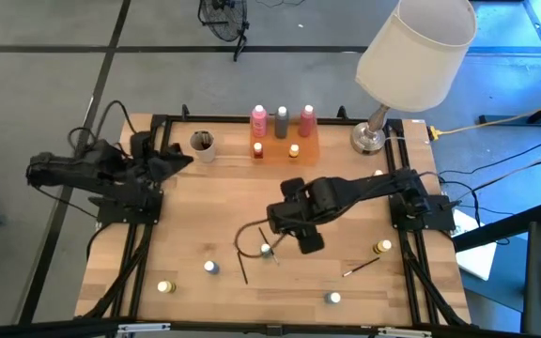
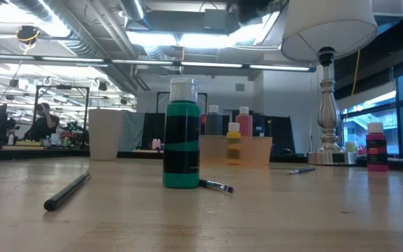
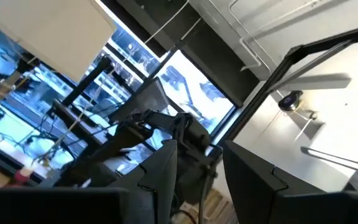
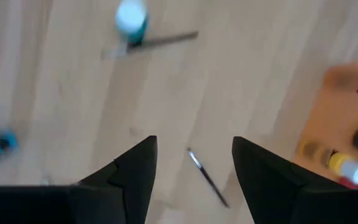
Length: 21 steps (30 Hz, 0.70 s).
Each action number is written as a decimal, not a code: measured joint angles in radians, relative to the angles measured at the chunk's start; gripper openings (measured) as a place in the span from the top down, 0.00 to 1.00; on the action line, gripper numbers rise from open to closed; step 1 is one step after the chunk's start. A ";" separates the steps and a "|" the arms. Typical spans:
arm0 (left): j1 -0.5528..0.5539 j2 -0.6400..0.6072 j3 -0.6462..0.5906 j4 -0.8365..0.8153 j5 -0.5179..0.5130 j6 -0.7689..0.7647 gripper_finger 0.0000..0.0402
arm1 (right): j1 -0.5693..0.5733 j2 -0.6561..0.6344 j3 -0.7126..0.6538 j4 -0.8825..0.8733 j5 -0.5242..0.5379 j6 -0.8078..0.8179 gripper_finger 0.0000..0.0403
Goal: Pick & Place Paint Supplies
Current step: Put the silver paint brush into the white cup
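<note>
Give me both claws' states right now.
Left claw: open, empty, moving high above the table's left side.
Right claw: open, empty, above the table.

Overhead camera looks straight down on the whole table point(image 1: 252, 216); a low camera sits at table-top height, close behind a green bottle point(image 2: 181, 134) — both views share the orange tray point(image 1: 285, 141) and lamp point(image 1: 411, 52). Wrist cameras look past each arm's own fingers — left toward the ceiling, right down at the boards.

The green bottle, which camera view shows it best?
The low view: the green bottle stands upright and close, with its white cap, a brush at its foot. The high view shows only its cap from above, beside the right gripper. The right wrist view shows it blurred. The left wrist view does not show it.
</note>
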 joint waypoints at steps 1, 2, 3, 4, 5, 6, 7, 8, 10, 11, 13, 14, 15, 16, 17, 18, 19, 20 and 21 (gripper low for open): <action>-0.022 0.038 0.000 0.041 -0.022 0.021 0.68 | 0.005 -0.007 -0.016 -0.002 -0.003 -0.053 0.47; -0.042 0.076 0.000 0.086 -0.043 0.038 0.68 | 0.011 -0.021 -0.035 0.003 -0.016 -0.104 0.47; -0.061 0.113 0.000 0.127 -0.062 0.053 0.68 | 0.015 -0.034 -0.056 0.002 -0.033 -0.150 0.47; -0.079 0.150 0.000 0.162 -0.081 0.063 0.68 | 0.018 -0.044 -0.076 0.000 -0.049 -0.186 0.47; -0.097 0.184 0.000 0.199 -0.100 0.070 0.68 | 0.020 -0.053 -0.097 0.001 -0.060 -0.206 0.47; -0.117 0.212 0.000 0.232 -0.113 0.081 0.68 | 0.023 -0.063 -0.121 0.002 -0.069 -0.215 0.47; -0.138 0.238 -0.001 0.269 -0.118 0.100 0.68 | 0.023 -0.076 -0.145 0.001 -0.077 -0.222 0.47; -0.160 0.261 -0.001 0.311 -0.119 0.124 0.68 | 0.023 -0.089 -0.166 0.001 -0.082 -0.222 0.47; -0.208 0.291 0.000 0.360 -0.132 0.184 0.68 | 0.025 -0.123 -0.213 0.001 -0.085 -0.222 0.47; -0.233 0.305 0.000 0.376 -0.150 0.210 0.68 | 0.026 -0.137 -0.240 0.001 -0.092 -0.222 0.47; -0.281 0.327 0.000 0.384 -0.223 0.239 0.68 | 0.027 -0.156 -0.296 0.001 -0.109 -0.223 0.47; -0.302 0.335 0.000 0.386 -0.265 0.251 0.68 | 0.028 -0.159 -0.322 0.001 -0.121 -0.223 0.47; -0.320 0.344 0.000 0.393 -0.304 0.260 0.68 | 0.024 -0.160 -0.345 0.001 -0.136 -0.223 0.47; -0.334 0.349 0.000 0.392 -0.342 0.271 0.68 | 0.017 -0.159 -0.366 0.001 -0.159 -0.228 0.47; -0.347 0.354 0.000 0.392 -0.378 0.280 0.68 | 0.007 -0.159 -0.386 0.002 -0.191 -0.234 0.47; -0.358 0.358 0.000 0.393 -0.406 0.282 0.68 | -0.004 -0.159 -0.406 0.005 -0.231 -0.245 0.47; -0.365 0.360 0.000 0.394 -0.434 0.282 0.68 | -0.017 -0.160 -0.427 0.015 -0.269 -0.260 0.47; -0.369 0.360 0.000 0.393 -0.454 0.282 0.68 | -0.029 -0.160 -0.446 0.032 -0.302 -0.275 0.47; -0.374 0.360 0.000 0.394 -0.467 0.281 0.68 | -0.040 -0.159 -0.464 0.045 -0.329 -0.290 0.47</action>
